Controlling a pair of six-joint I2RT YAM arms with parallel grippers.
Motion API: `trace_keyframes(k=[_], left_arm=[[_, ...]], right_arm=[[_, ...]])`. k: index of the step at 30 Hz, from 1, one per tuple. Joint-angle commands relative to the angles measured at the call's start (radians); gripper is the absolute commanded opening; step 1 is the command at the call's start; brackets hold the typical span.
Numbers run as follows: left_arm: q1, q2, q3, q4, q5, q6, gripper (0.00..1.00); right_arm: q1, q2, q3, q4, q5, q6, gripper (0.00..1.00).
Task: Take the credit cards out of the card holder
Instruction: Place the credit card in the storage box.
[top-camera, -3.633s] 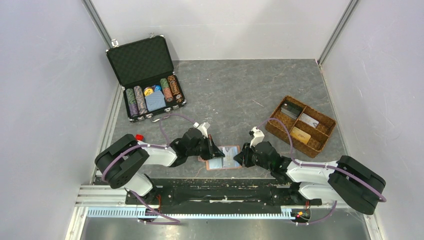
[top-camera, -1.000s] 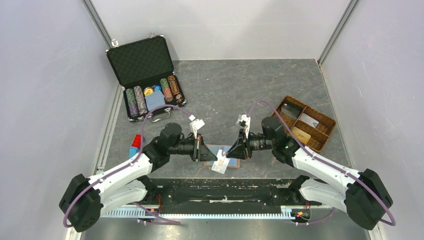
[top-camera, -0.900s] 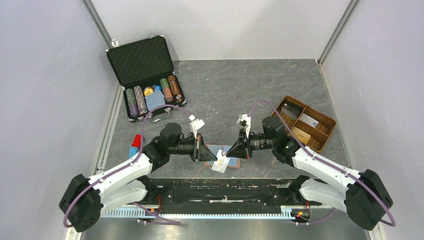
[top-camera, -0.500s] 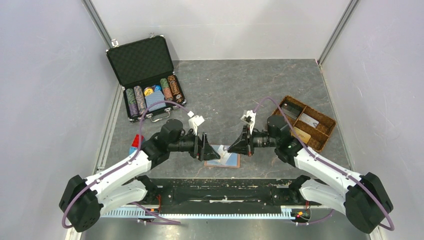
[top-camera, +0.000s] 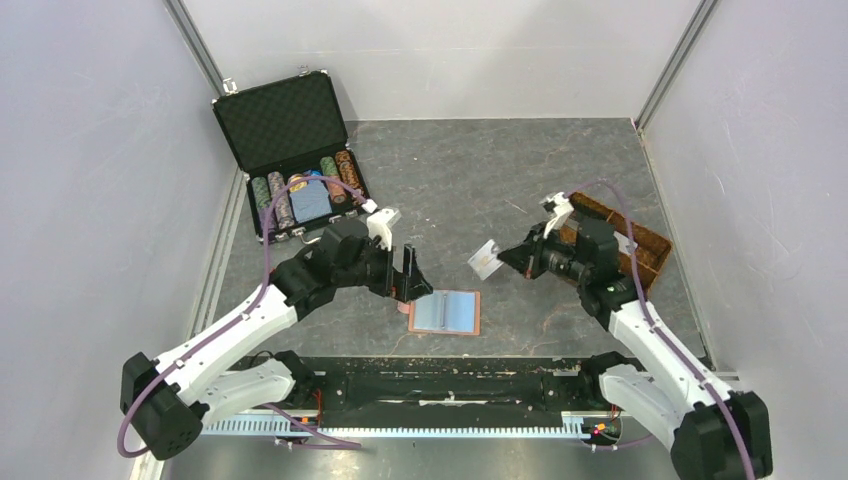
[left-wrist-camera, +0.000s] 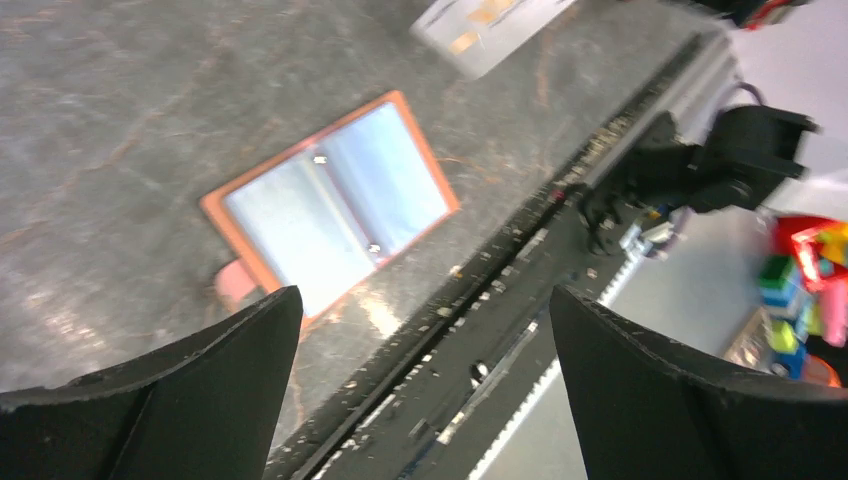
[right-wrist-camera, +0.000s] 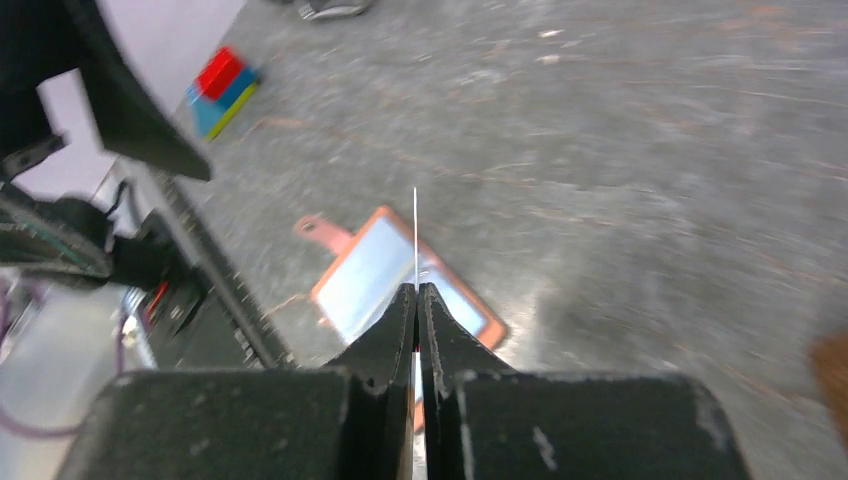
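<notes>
The card holder (top-camera: 445, 312) lies open and flat near the table's front edge, its pale blue lining up and its tan rim showing. It also appears in the left wrist view (left-wrist-camera: 330, 205) and the right wrist view (right-wrist-camera: 375, 270). My right gripper (top-camera: 503, 258) is shut on a white credit card (top-camera: 486, 260), held in the air above and to the right of the card holder. That card is edge-on (right-wrist-camera: 415, 235) in the right wrist view, between the shut fingers (right-wrist-camera: 417, 288). My left gripper (top-camera: 410, 275) hangs open and empty just left of the card holder; its fingers (left-wrist-camera: 425, 295) stand wide apart.
A black chip case (top-camera: 300, 160) with poker chips stands open at the back left. A brown woven tray (top-camera: 652, 255) sits at the right, partly behind my right arm. Red and blue blocks (right-wrist-camera: 222, 85) lie at the left. A metal rail (top-camera: 440, 375) runs along the front edge.
My left gripper let go of the card holder, opened wide and drew back to the left. My right gripper pulled the white card clear and carried it up and right, toward the tray.
</notes>
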Motion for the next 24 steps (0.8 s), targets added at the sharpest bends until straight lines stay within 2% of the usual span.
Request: trace_keyframes(k=[1,6,9,15,21,24], left_arm=[[0.003,-0.017,0.048,-0.117,-0.221,0.056,1.0],[0.003,-0.074,0.004,-0.146,-0.344,0.056,1.0],[0.003,-0.091,-0.001,-0.149,-0.398,0.075,1.0],[0.003,-0.056,0.011,-0.149,-0.377,0.108,1.0],[0.002,-0.054,0.01,-0.145,-0.406,0.115,1.0],[0.003,-0.057,0.003,-0.131,-0.419,0.117,1.0]], right_arm=[[-0.102,-0.078,0.066,-0.127,0.179,-0.009,0.0],[-0.212,-0.125,0.143,-0.297,0.397,-0.035,0.0],[-0.269,-0.132,0.171,-0.345,0.483,-0.053,0.0],[-0.325,-0.144,0.168,-0.353,0.607,-0.041,0.0],[-0.39,-0.143,0.181,-0.349,0.637,-0.021,0.0],[-0.415,-0.153,0.191,-0.363,0.724,-0.015,0.0]])
